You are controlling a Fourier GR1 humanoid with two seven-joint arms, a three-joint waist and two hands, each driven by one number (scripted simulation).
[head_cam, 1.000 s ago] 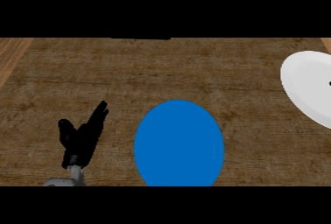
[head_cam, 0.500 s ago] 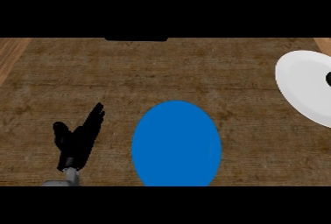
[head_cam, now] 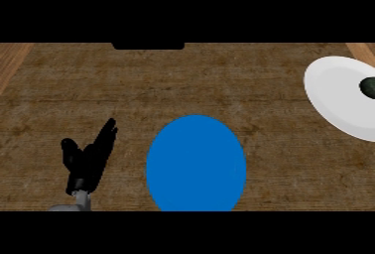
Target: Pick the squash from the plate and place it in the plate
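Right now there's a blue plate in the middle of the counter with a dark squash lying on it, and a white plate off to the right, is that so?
Not quite. In the head view the blue plate is bare; the dark squash lies on the white plate at the right edge.

A dark brown wood-grain counter (head_cam: 183, 84) with lighter edges fills the view.

Left hand (head_cam: 86, 161) open, fingers up.

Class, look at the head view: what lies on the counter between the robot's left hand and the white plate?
The blue plate lies between the left hand and the white plate, with bare counter around it.
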